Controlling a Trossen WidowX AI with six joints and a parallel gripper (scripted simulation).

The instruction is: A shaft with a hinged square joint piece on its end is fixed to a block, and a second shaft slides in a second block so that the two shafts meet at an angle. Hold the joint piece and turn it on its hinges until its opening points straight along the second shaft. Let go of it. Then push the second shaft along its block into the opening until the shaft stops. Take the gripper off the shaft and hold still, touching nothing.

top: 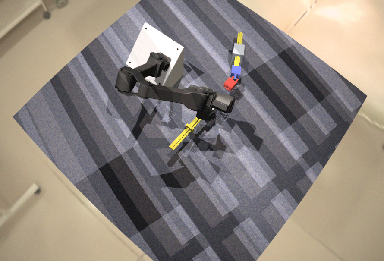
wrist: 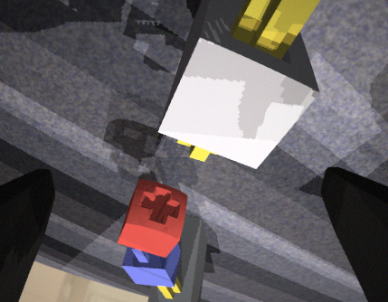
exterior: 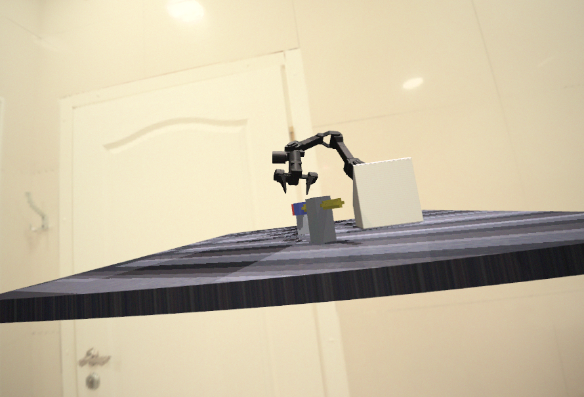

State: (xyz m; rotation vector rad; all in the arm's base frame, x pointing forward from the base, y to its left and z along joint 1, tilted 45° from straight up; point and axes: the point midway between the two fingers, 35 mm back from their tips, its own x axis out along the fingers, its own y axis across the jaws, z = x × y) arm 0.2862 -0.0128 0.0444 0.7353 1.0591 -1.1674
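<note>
The claw is apart, holding nothing. The near block contains the second yellow shaft; the red joint piece's cross-shaped opening contains no shaft.

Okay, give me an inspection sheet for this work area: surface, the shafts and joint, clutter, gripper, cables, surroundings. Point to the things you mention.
Surface: table (top: 201,208) (exterior: 302,284) with a striped grey-blue top.
Fixed shaft: yellow shaft (top: 240,37) (exterior: 333,203) through a grey block (top: 238,49) (exterior: 321,220), blue piece (top: 236,70) (exterior: 300,208) (wrist: 151,272) on its end.
Joint piece: red (top: 230,84) (wrist: 152,221), hinged on the blue piece, cross-shaped opening facing the second shaft's side.
Second shaft: yellow (top: 180,138) (wrist: 200,154), in its own block (wrist: 237,104), tip outside the opening.
Clutter: nothing seen.
Gripper: open (exterior: 296,193), above the work, holding nothing.
Cables: nothing seen.
Surroundings: pale walls, a door (exterior: 188,241); arm on a white stand (top: 158,41) (exterior: 389,194).
</note>
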